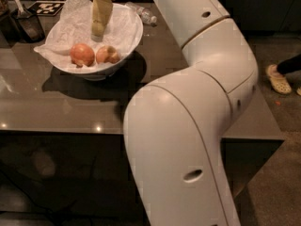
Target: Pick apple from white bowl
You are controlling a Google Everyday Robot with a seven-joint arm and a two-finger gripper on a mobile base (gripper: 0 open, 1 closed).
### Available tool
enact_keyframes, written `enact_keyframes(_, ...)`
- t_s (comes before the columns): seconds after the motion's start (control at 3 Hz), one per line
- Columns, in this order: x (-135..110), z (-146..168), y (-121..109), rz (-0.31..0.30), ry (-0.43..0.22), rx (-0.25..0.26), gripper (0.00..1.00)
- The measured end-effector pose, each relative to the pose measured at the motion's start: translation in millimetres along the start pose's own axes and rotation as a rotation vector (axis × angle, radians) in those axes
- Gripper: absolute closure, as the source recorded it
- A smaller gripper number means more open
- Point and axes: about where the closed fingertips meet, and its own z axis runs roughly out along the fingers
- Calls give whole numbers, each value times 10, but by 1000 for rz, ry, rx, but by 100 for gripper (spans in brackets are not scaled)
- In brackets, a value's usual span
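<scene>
camera view: gripper hangs over the white bowl, far side, open or closed i cannot tell; apple near its front rim; counter runs on before it.

You've got a pretty dim room here, with the light coming from above. The white bowl drops a heavy shadow on the table toward its front edge. Two little glare dots sit along that edge, and the gripper over the bowl's back is well lit.
</scene>
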Motion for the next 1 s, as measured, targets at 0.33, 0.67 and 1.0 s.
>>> enact_keyframes(0.33, -1, 257, -75, 11, -19, -32, 0)
enact_keyframes(0.67, 56, 732, -132, 48, -38, -93, 0)
enact_keyframes(1.0, -69, 821, -254, 48, -77, -51, 6)
